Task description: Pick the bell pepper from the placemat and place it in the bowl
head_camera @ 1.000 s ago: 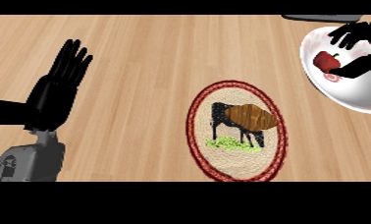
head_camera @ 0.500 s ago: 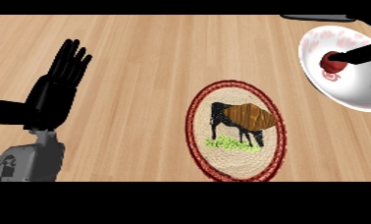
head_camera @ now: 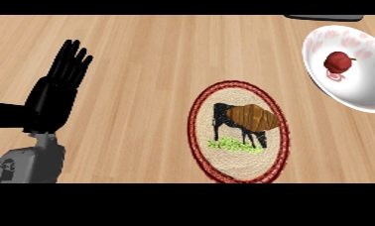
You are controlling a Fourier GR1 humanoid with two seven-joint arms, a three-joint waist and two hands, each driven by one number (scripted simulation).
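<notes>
The bell pepper (head_camera: 338,61), red with a short dark stem, lies inside the bowl (head_camera: 322,79), a little above the bowl's middle. The bowl is white with faint pink marks on its inner wall and stands at the 2 o'clock side of the view, cut off by the right edge. No fingers touch the bell pepper; it lies free and well apart from the only hand in view.

At 8 o'clock from the bowl, near the view's centre, lies the placemat (head_camera: 239,131), an oval woven mat with a dark red border and a picture of a grazing animal on it. Nothing rests on the placemat.

The left hand (head_camera: 55,93) shows at 9 o'clock, near the left edge, well apart from placemat and bowl. Its fingers (head_camera: 73,61) are straight, slightly spread and pointing toward 12 o'clock, holding nothing. The right hand does not show.

The bench (head_camera: 147,46) is light wood with grain running up and down the view. A dark flat object (head_camera: 322,17) lies at the top edge, at 1 o'clock.
</notes>
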